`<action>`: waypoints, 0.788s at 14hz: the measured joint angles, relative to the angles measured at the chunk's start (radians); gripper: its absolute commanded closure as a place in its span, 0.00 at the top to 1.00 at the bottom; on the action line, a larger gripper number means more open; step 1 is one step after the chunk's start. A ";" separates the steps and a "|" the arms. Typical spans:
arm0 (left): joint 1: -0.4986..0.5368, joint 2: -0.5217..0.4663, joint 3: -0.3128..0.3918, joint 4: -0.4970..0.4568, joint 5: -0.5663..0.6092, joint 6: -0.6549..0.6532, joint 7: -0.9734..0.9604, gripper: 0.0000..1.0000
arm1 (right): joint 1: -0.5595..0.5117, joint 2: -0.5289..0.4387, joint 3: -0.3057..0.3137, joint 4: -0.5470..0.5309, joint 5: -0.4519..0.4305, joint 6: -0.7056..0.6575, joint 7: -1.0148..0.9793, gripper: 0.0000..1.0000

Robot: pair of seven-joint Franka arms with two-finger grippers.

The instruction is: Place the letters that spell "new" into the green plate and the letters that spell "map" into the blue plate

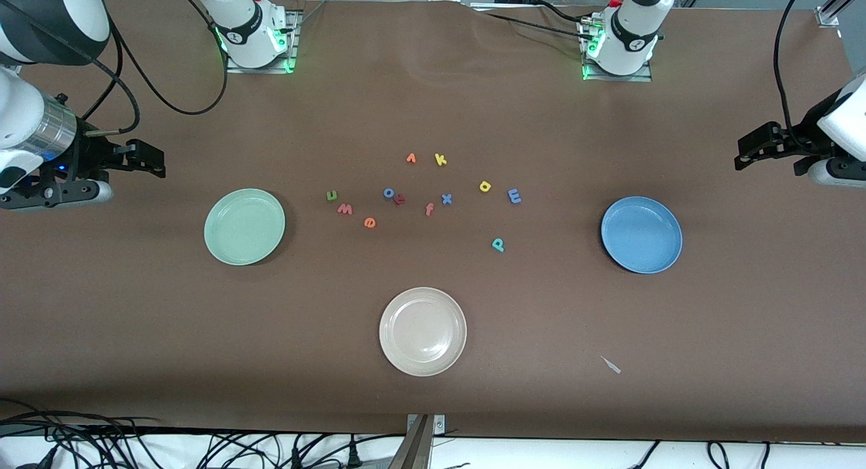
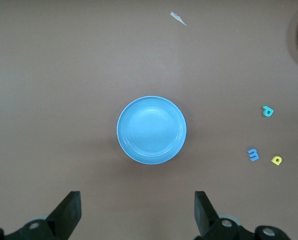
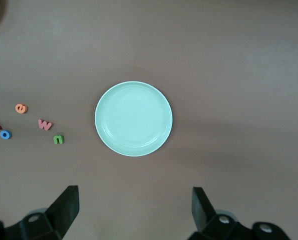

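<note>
The green plate (image 1: 244,226) (image 3: 134,119) lies bare toward the right arm's end, the blue plate (image 1: 641,234) (image 2: 151,130) bare toward the left arm's end. Between them the letters lie scattered on the table. Green n (image 1: 331,195) (image 3: 58,139), pink w (image 1: 345,210) (image 3: 45,124) and orange e (image 1: 369,222) (image 3: 21,108) are closest to the green plate. Yellow a (image 1: 485,186) (image 2: 276,160), blue m (image 1: 514,196) (image 2: 253,155) and teal p (image 1: 498,244) (image 2: 268,111) are closest to the blue plate. My right gripper (image 1: 152,163) (image 3: 135,207) hangs open and holds nothing, high over the table's end past the green plate. My left gripper (image 1: 747,154) (image 2: 138,210) hangs likewise past the blue plate.
A beige plate (image 1: 423,331) sits nearest the front camera. Other letters lie mid-table: blue o (image 1: 389,193), a dark red letter (image 1: 399,199), orange f (image 1: 429,209), blue x (image 1: 446,199), yellow k (image 1: 440,160), another orange letter (image 1: 411,158). A pale scrap (image 1: 611,365) lies nearer the front camera than the blue plate.
</note>
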 measured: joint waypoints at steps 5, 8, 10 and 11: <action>0.000 0.000 0.000 -0.006 0.000 0.000 0.000 1.00 | 0.000 0.000 0.000 0.000 0.000 0.000 0.000 1.00; 0.000 0.000 0.000 -0.009 0.000 0.001 0.000 1.00 | 0.000 0.000 0.000 0.000 0.000 0.000 0.000 0.99; 0.000 0.000 0.000 -0.009 0.000 0.001 0.000 1.00 | 0.000 0.000 0.000 0.000 0.000 0.000 0.000 1.00; 0.000 0.000 0.000 -0.009 0.000 0.001 0.000 1.00 | 0.000 0.000 0.000 0.000 0.000 0.000 0.000 1.00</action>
